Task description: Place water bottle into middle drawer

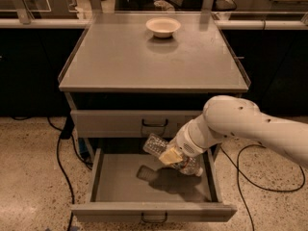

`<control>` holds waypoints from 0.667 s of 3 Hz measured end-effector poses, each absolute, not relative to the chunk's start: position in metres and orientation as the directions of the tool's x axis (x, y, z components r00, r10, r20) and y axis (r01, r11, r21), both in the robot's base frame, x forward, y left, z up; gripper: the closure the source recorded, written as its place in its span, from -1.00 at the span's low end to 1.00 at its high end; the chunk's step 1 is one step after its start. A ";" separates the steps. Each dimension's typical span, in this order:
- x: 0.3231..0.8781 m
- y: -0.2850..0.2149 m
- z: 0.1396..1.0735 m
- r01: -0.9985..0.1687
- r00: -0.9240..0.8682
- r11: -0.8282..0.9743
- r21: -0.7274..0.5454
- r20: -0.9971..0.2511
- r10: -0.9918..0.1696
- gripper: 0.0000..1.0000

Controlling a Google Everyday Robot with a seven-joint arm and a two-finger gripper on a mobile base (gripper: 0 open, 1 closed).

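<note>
The water bottle [155, 145] is a clear crinkled plastic bottle, tilted, held just above the inside of the open middle drawer [120, 177]. My gripper [172, 156] is shut on the water bottle near its middle, with tan finger pads [168, 156] across it. The bottle's lower end [192, 166] sticks out to the right under the white arm [240, 126]. Its shadow falls on the drawer floor. The drawer is pulled far out, its front [154, 211] with a dark loop handle nearest the camera.
A shut grey drawer front [110, 123] with a loop handle sits right above. A cream bowl [163, 26] stands at the back of the cabinet top [144, 61]. Black cables [60, 148] trail on the speckled floor on both sides.
</note>
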State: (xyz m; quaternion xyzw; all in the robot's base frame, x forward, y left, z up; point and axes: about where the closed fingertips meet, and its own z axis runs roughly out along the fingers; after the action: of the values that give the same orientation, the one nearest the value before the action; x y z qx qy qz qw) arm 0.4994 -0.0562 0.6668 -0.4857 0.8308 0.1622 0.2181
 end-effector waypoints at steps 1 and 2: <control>0.503 -0.075 0.638 -0.832 -0.521 0.540 0.124 -0.506 -0.687 1.00; 0.508 -0.100 0.619 -0.784 -0.589 0.596 0.174 -0.515 -0.623 1.00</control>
State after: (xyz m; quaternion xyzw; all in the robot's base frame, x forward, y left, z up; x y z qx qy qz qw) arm 0.5078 -0.0998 0.6188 -0.4043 0.8695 0.1957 0.2054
